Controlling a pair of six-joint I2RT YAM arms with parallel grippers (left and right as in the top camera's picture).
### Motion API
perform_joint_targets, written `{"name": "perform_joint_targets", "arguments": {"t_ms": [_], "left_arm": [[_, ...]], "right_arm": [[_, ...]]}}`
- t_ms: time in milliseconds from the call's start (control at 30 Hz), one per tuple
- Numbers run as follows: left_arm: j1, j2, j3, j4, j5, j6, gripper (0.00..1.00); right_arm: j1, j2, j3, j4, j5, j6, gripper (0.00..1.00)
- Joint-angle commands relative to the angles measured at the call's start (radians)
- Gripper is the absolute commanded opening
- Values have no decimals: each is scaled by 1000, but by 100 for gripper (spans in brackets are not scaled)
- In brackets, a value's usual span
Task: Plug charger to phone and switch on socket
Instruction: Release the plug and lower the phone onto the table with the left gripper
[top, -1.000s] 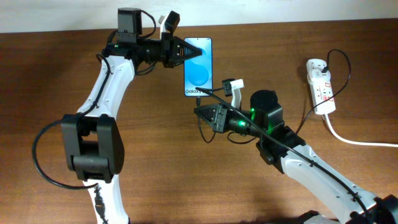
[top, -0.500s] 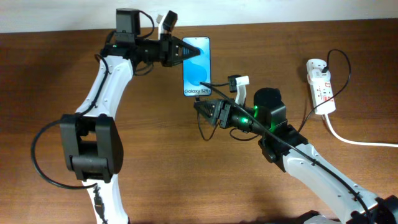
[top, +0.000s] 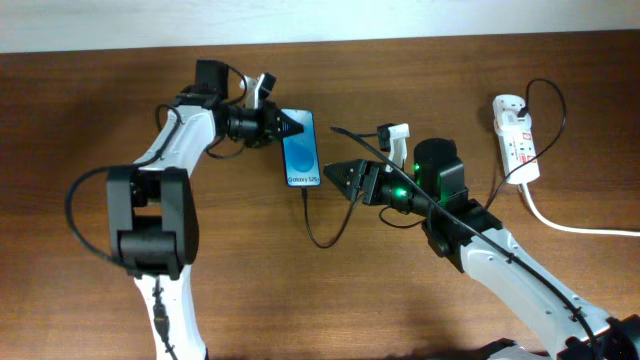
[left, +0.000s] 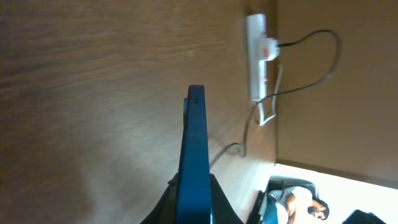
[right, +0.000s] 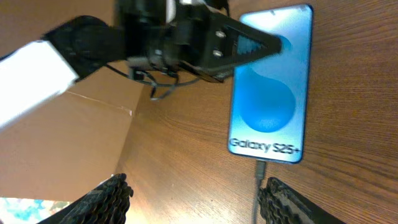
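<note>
- Now, right gripper (top: 335, 172): my 2 fingers (right: 286, 202) stand wide apart with nothing pinched between them. It hovers just beside the phone's lower end.
- charger (top: 318, 238): the connector tip sits at the bottom edge of the phone. From there the thin black cable drops, loops on the table (top: 60, 120) and curves back up toward my right gripper. On the right wrist view it runs just inside 1 finger; I cannot tell whether it touches.
- phone (top: 301, 152): screen up, bright blue, with the "Galaxy S25+" text at the end facing my right gripper.
- left gripper (top: 296, 127): clamped on the phone's far end. Its wrist view shows the phone edge-on between the 2 fingers.
- socket (top: 515, 135): at the table's far right, well apart from both grippers. A black lead is plugged in at 1 end, and the white cord (top: 580, 228) trails off right. The switch position is too small to read.
</note>
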Motion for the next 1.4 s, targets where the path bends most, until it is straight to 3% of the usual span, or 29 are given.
{"name": "perform_joint_targets", "arguments": {"t_ms": [0, 133, 300, 400, 567, 700, 800, 900, 1100, 1233, 1367], "left_arm": [[1, 52, -5, 1, -98, 25, 0], [0, 61, -5, -1, -147, 25, 0], [-19, 61, -6, -16, -235, 25, 11], [-33, 61, -6, -18, -252, 25, 28], [-37, 61, -6, -23, -277, 25, 45], [-37, 61, -6, -63, -430, 26, 67], [-37, 61, -6, -90, -539, 29, 72], [-37, 61, -6, -111, -704, 29, 89], [-36, 61, -6, -113, -821, 29, 96], [-4, 4, 73, -185, -821, 29, 96], [16, -200, 143, -233, -816, 51, 96]], "right_arm": [[-3, -13, 14, 3, 12, -19, 71], [-3, -13, 14, 2, 12, -19, 71], [-3, -13, 14, 2, 12, -19, 72], [-3, -13, 14, 2, 12, -19, 72], [-3, -13, 14, -17, 12, -20, 72], [-3, -13, 14, -44, 12, -47, 72], [-3, -13, 14, -58, 14, -78, 73], [-5, -13, 14, -179, 85, -171, 82], [-11, -14, 17, -256, 170, -221, 87], [-100, -39, 136, -567, 229, -322, 87], [-207, -92, 370, -897, 324, -448, 89]]}}
